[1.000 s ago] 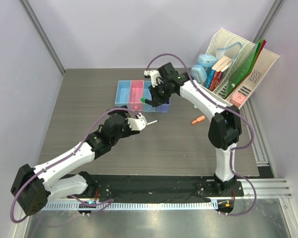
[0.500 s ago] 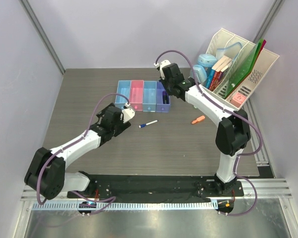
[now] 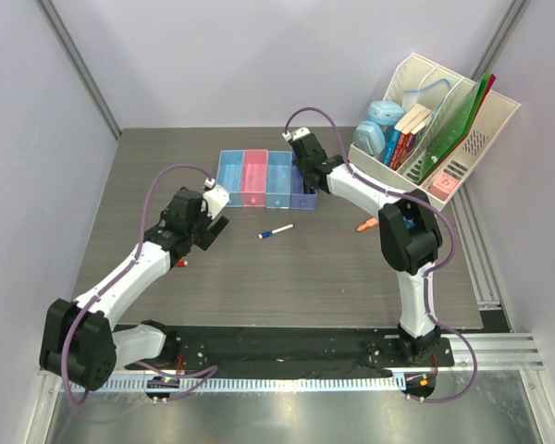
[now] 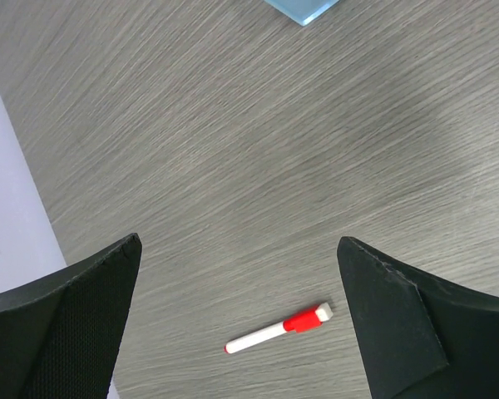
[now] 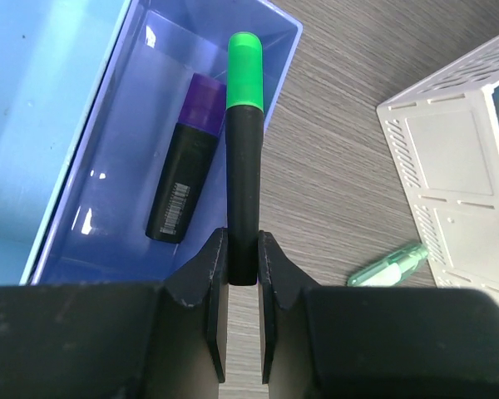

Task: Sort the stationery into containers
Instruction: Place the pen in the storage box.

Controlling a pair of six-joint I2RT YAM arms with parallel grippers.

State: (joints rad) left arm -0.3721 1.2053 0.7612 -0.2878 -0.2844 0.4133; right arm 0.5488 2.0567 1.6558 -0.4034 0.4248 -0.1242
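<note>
The four joined trays (image 3: 242, 191) stand at the table's middle back. My right gripper (image 3: 304, 169) hangs over the purple end tray (image 5: 129, 158), shut on a green-capped highlighter (image 5: 243, 150) whose cap points over the tray's far corner. A purple highlighter (image 5: 183, 183) lies inside that tray. My left gripper (image 3: 216, 205) is open and empty above the table left of the trays; in its wrist view the gripper (image 4: 237, 249) has a red-capped white marker (image 4: 279, 330) lying below it. A blue-capped marker (image 3: 276, 230) and an orange highlighter (image 3: 368, 223) lie on the table.
The white slanted file rack (image 3: 462, 139) with books and folders stands at the back right; its corner (image 5: 457, 166) shows in the right wrist view. A thick green highlighter (image 5: 391, 264) lies on the table beside it. Walls close in on the left and the back.
My left gripper has drawn back to the left, away from the blue-capped marker. My right gripper has carried the green highlighter rightward along the trays to the purple one.
</note>
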